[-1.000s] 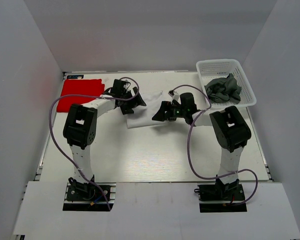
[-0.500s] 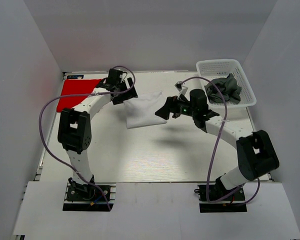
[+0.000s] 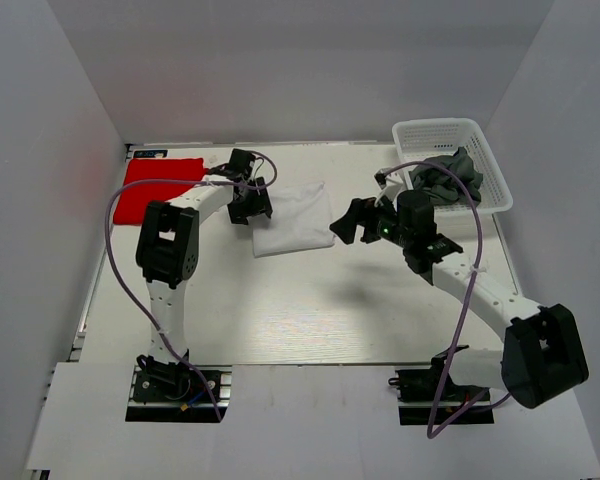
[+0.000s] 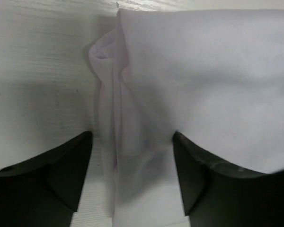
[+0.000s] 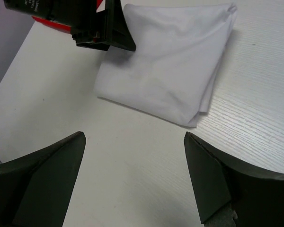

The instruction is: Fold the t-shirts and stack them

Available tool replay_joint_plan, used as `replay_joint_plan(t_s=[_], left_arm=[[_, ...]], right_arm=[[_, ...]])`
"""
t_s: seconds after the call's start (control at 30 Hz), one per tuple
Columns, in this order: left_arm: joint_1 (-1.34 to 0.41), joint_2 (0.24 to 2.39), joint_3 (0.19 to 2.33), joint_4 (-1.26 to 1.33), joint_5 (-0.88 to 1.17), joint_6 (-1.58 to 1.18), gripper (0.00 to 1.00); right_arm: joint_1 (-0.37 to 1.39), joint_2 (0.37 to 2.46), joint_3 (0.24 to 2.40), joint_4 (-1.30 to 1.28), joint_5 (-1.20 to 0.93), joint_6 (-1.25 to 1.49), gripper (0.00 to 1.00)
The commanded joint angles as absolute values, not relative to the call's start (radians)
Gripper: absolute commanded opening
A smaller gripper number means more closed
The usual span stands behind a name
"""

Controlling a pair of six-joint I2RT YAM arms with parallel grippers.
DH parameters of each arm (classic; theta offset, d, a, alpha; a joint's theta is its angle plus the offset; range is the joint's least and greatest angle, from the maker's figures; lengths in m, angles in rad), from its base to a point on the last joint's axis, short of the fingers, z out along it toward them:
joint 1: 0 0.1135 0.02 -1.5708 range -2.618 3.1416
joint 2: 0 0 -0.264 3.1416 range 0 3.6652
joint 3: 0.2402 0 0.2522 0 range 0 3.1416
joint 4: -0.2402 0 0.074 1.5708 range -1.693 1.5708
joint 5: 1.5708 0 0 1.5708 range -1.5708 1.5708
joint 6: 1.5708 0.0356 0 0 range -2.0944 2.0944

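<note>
Left claw (image 4: 131, 142) wide, seemingly astride white t-shirt (image 4: 203, 85)

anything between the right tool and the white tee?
No, just bare tabletop between the right tool and the folded white t-shirt. The right wrist view shows it best; the top view agrees.

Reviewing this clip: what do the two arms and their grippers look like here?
The left arm and right arm both have white tubular links with bulky black joint housings. A lilac cable loops loosely along each. The left gripper and right gripper are matte black with wedge-shaped jaws; a small green light glows on the right wrist.
</note>
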State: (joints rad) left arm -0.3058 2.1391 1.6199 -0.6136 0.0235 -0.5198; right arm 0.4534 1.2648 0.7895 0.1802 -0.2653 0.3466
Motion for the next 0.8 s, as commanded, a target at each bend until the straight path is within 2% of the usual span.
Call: replay_joint_plan(t_s=[0.0, 0.1, 0.27, 0.47, 0.77], left_arm=[[-0.311, 2.170, 1.660, -0.623, 0.044, -0.502, 0.75], [-0.322, 2.190, 1.658, -0.595, 0.081, -0.463, 0.53], [-0.322, 2.200, 1.658, -0.587, 0.081, -0.440, 0.00], [-0.322, 2.169, 1.801, -0.693, -0.076, -0.272, 0.00], [-0.290, 2.050, 1.864, -0.741, -0.291, -0.002, 0.00]], right_arm=[[0.448, 1.218, 0.758, 0.163, -0.210, 0.302, 0.90], [0.449, 1.204, 0.732, 0.170, -0.215, 0.313, 0.90], [0.445, 1.161, 0.698, 0.176, -0.196, 0.308, 0.90], [0.442, 1.117, 0.660, 0.187, -0.112, 0.259, 0.90], [0.442, 1.126, 0.653, 0.176, -0.025, 0.233, 0.90]])
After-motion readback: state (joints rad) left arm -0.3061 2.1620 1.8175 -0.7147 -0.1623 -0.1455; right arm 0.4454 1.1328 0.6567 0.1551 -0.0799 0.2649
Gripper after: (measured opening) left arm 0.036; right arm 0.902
